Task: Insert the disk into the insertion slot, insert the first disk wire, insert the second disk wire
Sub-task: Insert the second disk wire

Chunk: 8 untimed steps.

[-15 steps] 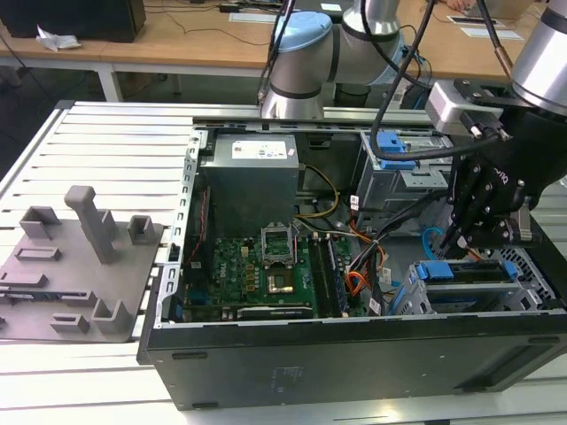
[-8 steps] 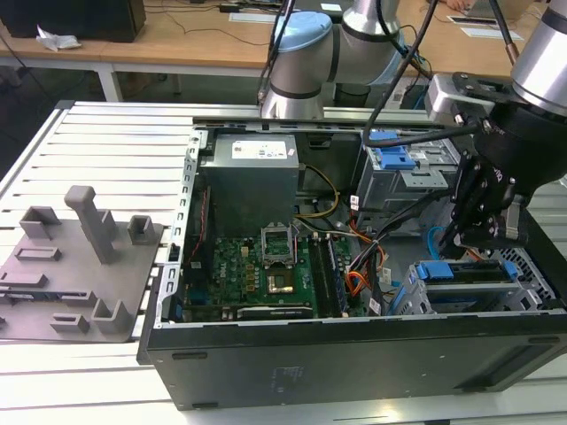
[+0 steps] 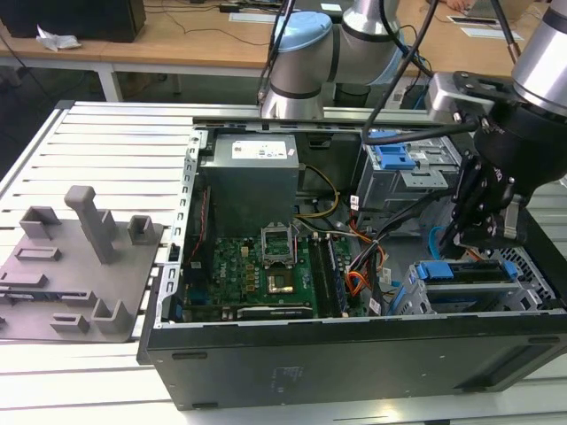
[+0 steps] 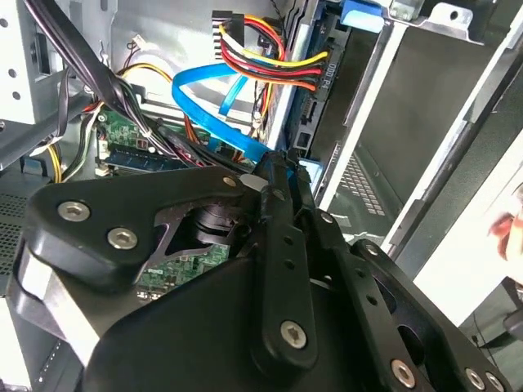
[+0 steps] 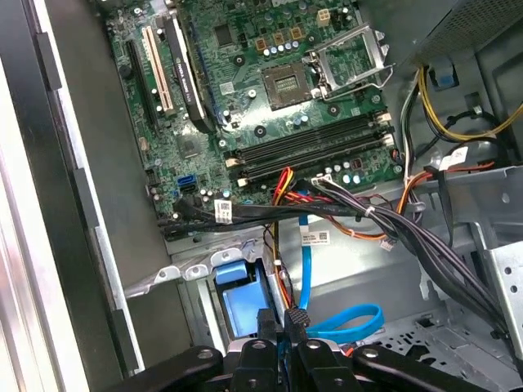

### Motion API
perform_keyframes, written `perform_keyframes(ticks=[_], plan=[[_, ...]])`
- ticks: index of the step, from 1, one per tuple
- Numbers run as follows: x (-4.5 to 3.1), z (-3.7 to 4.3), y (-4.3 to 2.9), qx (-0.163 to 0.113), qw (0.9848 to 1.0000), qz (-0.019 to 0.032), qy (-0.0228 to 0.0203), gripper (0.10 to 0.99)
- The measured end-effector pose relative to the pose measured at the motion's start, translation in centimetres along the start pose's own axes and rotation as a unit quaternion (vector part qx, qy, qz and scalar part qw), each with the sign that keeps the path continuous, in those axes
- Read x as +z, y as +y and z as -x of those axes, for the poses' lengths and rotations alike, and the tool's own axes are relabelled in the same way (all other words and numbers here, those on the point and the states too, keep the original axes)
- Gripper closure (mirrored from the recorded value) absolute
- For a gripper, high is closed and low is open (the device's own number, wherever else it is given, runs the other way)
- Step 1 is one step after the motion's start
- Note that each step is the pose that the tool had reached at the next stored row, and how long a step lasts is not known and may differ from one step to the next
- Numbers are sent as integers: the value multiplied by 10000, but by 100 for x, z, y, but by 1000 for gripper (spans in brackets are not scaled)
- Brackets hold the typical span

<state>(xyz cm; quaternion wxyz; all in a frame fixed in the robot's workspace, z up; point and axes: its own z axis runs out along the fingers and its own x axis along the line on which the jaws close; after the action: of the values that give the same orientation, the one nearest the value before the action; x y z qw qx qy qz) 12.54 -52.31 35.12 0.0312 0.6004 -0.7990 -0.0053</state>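
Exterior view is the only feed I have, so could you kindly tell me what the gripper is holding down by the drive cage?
Observer: In the first wrist view the gripper is shut on the small dark plug of the second disk wire, the light-blue cable.
Operator: Thank you. Is the first disk wire plugged in?
Observer: In the second wrist view the first disk wire ends in a dark plug that looks seated rather than hanging loose.
Operator: And where is the blue cable's slack?
Observer: In the first wrist view it curls into a loop right beside the gripper.
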Motion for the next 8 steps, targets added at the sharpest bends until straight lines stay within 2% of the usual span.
perform_keyframes(ticks=[3,4,6,8], plan=[[1,5,-17,-186,9998,-6,2,922],[5,6,-22,-351,9994,-14,11,922],[14,11,-36,-723,9974,-29,28,922],[19,30,-101,-853,9963,-31,34,922]])
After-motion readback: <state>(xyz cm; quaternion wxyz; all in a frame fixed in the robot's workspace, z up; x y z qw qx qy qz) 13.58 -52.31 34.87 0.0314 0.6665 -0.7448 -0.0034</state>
